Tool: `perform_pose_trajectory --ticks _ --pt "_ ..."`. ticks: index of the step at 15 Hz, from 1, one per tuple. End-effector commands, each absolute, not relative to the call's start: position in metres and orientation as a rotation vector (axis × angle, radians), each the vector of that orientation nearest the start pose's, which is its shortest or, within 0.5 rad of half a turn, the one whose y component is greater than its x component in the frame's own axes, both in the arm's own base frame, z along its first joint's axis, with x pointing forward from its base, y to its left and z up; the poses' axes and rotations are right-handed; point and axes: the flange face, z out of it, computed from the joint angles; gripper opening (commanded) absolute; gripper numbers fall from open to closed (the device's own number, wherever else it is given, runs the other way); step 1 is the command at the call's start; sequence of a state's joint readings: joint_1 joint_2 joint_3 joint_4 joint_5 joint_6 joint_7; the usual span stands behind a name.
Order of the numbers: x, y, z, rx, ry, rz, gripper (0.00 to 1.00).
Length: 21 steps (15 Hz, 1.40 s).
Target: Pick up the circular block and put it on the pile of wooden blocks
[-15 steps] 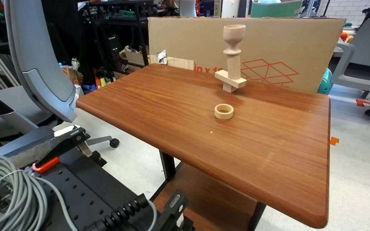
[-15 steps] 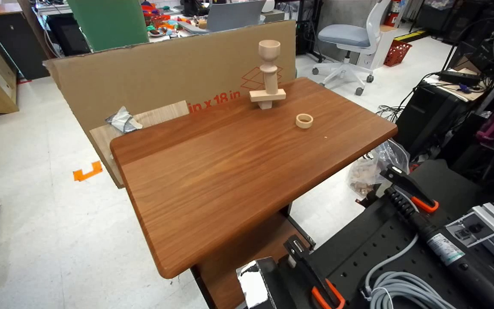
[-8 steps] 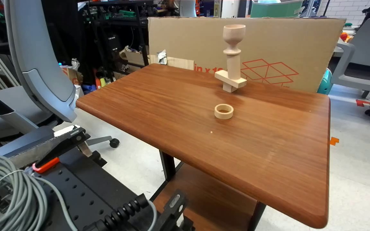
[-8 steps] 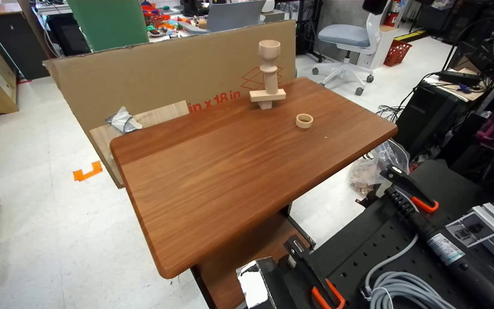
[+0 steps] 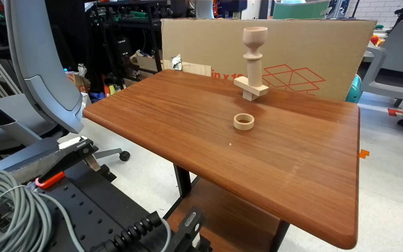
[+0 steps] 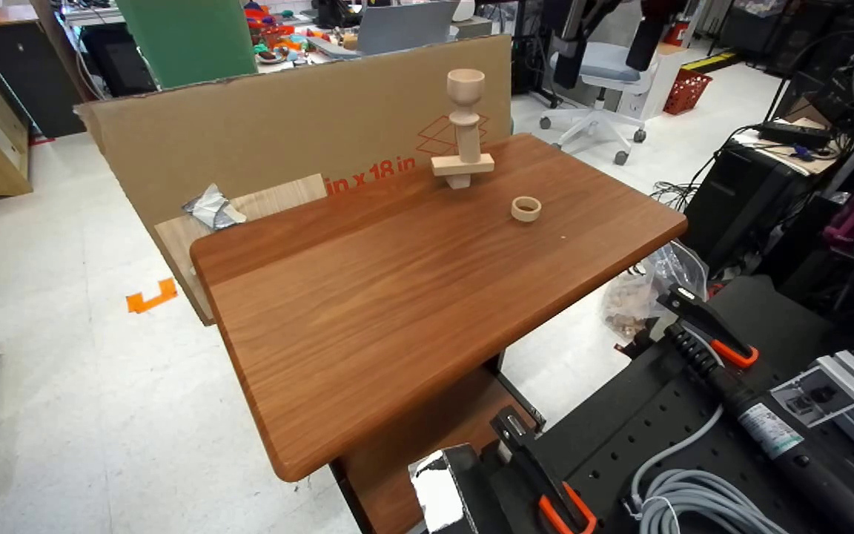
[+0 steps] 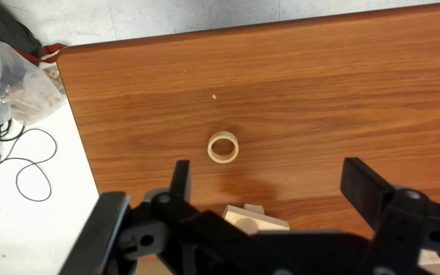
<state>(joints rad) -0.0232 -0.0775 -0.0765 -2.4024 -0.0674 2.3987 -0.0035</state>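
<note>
The pincer (image 7: 267, 168) stands spread wide, the circular block (image 7: 223, 159) below it on the wooden table (image 7: 300, 95).
In the wrist view the block lies flat past the pincer's fingertips (image 7: 181, 179), nearer the finger at the view's left, and touches neither. In an exterior view the pile of wooden blocks (image 6: 468, 141) stands upright, apart from the pincer; in the wrist view its lower blocks show between the two fingers, partly hidden by the pincer's body. A plastic bag (image 7: 17, 91) lies past the table's edge, beyond the finger at the view's left.
</note>
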Motion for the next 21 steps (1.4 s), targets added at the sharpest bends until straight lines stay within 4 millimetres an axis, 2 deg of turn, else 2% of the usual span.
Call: perform_pose_trajectory --ticks 1,9,14,21 --pt "0.525 -0.068 0.319 -3.192 0.079 -0.128 1.00" --pt "0.558 -0.084 0.243 -3.215 0.085 0.037 1.00" --pt "0.573 -0.084 0.201 -3.221 0.082 0.121 1.00" --pt "0.594 -0.083 0.163 -3.237 0.063 0.184 1.00"
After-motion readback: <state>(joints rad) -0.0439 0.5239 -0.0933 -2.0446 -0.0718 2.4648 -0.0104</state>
